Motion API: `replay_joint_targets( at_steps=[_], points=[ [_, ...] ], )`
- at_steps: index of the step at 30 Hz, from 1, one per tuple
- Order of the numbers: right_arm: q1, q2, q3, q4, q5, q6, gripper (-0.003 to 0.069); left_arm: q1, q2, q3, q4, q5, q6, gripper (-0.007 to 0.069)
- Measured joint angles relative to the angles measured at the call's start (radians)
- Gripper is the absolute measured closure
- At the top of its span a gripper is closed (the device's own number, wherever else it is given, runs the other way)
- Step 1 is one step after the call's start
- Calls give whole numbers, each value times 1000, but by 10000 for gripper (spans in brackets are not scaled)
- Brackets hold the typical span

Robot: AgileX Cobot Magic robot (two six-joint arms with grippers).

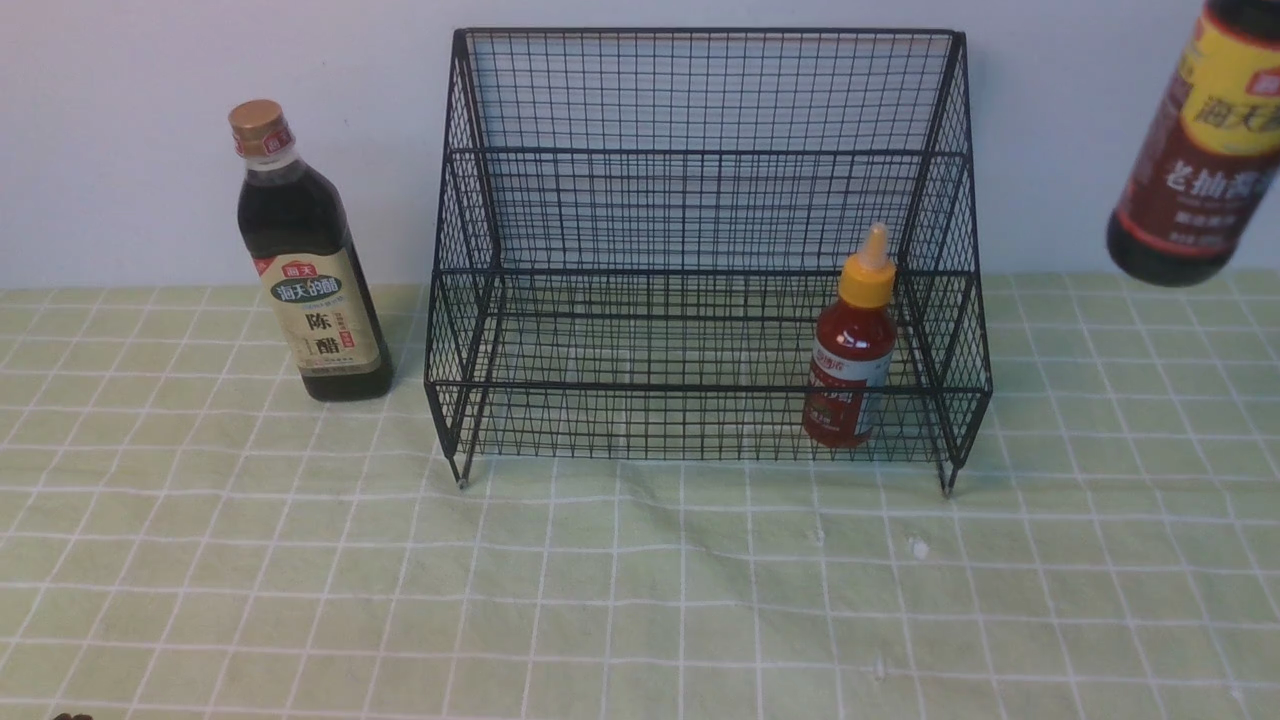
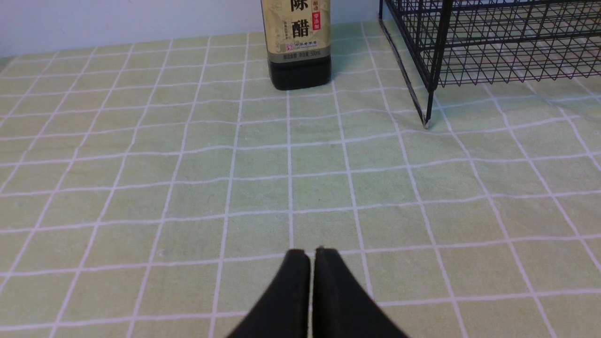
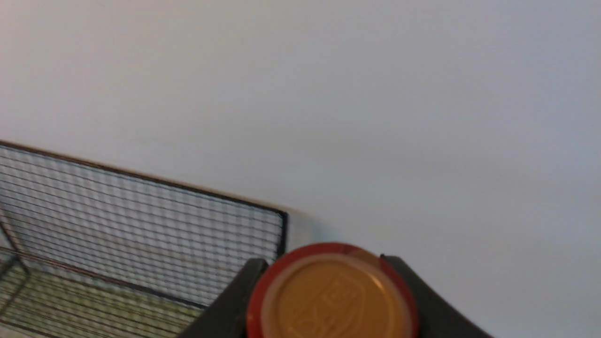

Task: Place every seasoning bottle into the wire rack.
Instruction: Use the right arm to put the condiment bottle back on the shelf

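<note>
The right tool (image 3: 324, 264) is clamped on the cap of the yellow-red label bottle (image 3: 332, 295): in the right wrist view a dark finger presses each side of the red-rimmed, orange-topped cap at the bottom of the frame. In the front view that tool itself is out of frame, and only the yellow-red label bottle (image 1: 1200, 150) shows, hanging clear of the tabletop (image 1: 640, 600) in the upper right corner, tilted, its neck cut off by the top edge. It sits to the right of the wire rack (image 1: 700, 150), outside it. The left tool (image 2: 310, 257) has its fingers pressed together with nothing between them, low over the green checked cloth at the bottom centre of the left wrist view. The small red bottle (image 1: 850, 370) stands upright in the rack's lower front tier, at its right end, its yellow nozzle rising above the front rail. The upper tier holds nothing. The gold-cap bottle (image 1: 310, 280) stands upright on the tabletop left of the rack, near it but apart; in the left wrist view only its lower label and base (image 2: 298, 47) show, cut off by the top edge.
</note>
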Motion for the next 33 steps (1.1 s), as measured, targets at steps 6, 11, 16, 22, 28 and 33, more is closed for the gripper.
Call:
replay_joint_targets(
  at_steps=[6,11,16,22,28,33],
  points=[
    [57,89,-118,196,16,-126,385,0,0,0,0,0,0,631],
    [83,188,-218,277,19,-181,385,0,0,0,0,0,0,631],
    [86,295,-286,293,-1,-192,385,0,0,0,0,0,0,631],
    [86,379,-303,292,-23,-198,386,0,0,0,0,0,0,631],
    [86,448,-303,292,-42,-204,386,0,0,0,0,0,0,631],
    [87,494,-304,279,-24,-205,386,0,0,0,0,0,0,631]
  ],
)
